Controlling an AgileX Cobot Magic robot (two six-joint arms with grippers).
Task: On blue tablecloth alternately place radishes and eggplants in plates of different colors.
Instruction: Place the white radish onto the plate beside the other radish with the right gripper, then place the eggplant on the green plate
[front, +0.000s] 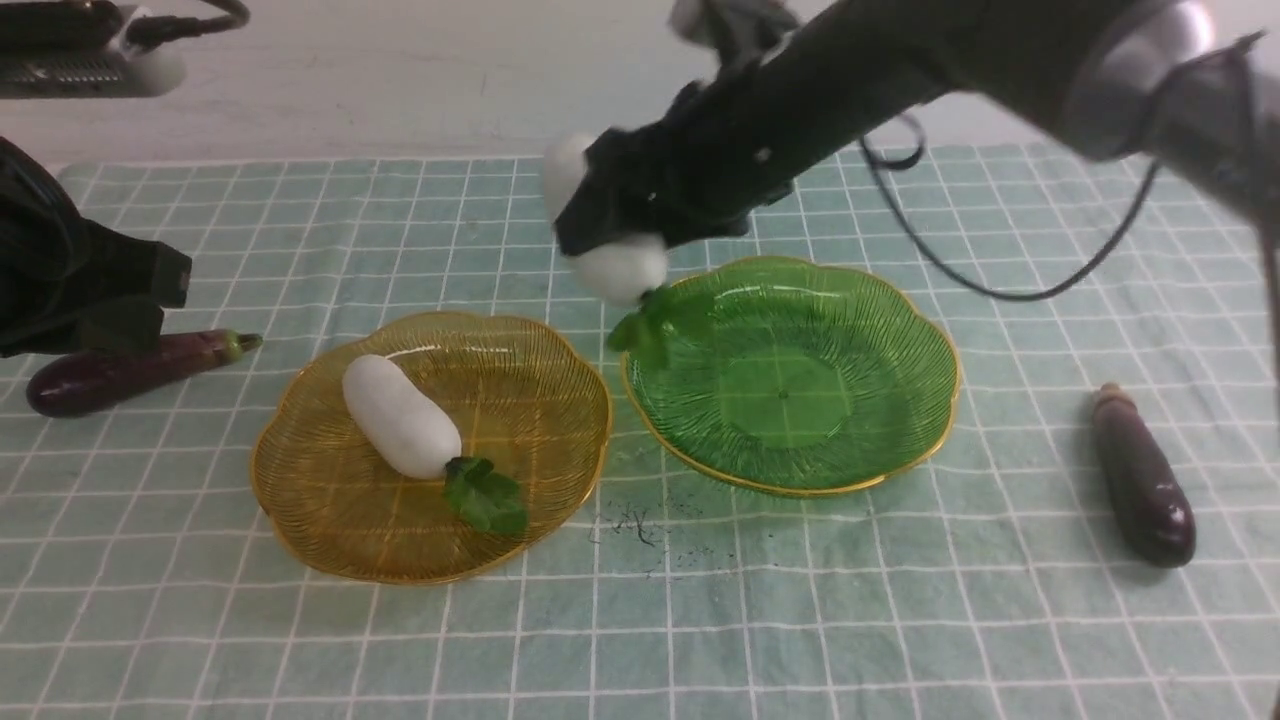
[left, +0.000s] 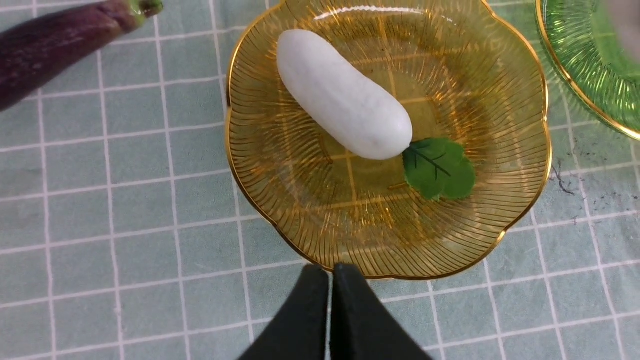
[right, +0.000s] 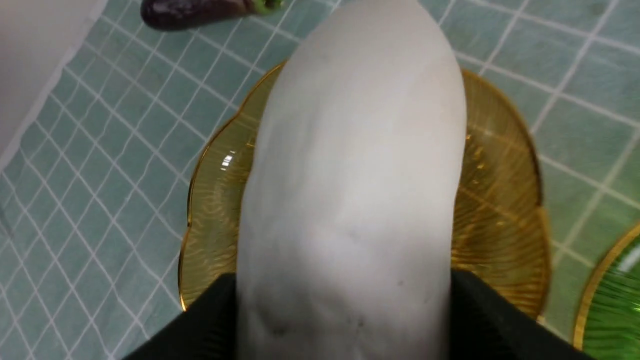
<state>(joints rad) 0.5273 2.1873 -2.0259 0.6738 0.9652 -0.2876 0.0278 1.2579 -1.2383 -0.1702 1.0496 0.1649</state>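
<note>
Right jaws clamp a radish (front: 620, 268) aloft near the rim of the green plate (front: 850, 440); left jaws together, empty. Other radish (front: 400, 417) lies in the amber plate (front: 330, 520) beside it. Both eggplants (front: 1142, 478) lie unplaced on the cloth (front: 900, 620).

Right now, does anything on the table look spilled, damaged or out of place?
Dark scribbly marks stain the blue tablecloth just in front of the gap between the amber plate and green plate. Nothing looks spilled or tipped. The right gripper grips a radish normally.
</note>
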